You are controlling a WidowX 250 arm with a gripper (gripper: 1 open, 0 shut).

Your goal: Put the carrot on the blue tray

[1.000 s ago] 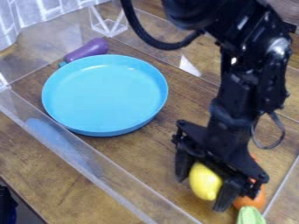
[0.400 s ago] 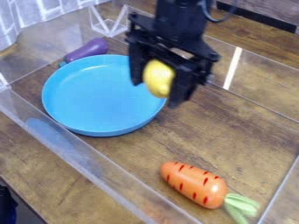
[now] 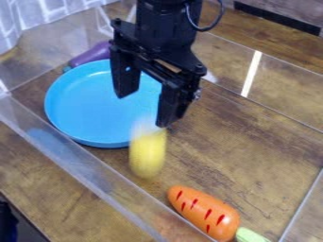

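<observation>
The orange carrot [image 3: 205, 213] lies on the wooden table near the bottom right, its green top toward the lower right corner. Left of centre lies the blue tray [image 3: 82, 109], with nothing on the part I can see. My gripper [image 3: 149, 102] hangs over the tray's right rim, pointing down, its black fingers [image 3: 127, 83] spread open with nothing between them. A yellow lemon [image 3: 149, 153] appears as a blur just below the gripper, past the tray's rim. The carrot is well apart from the gripper, down and to the right.
A purple eggplant [image 3: 91, 52] peeks out behind the tray, partly hidden by the arm. Clear plastic walls [image 3: 76, 165] border the work area at front left and at the back. Bare wood lies to the right of the tray.
The gripper carried the lemon up and left from beside the carrot to the tray's right rim. Its jaws have now opened and the lemon has dropped out below.
</observation>
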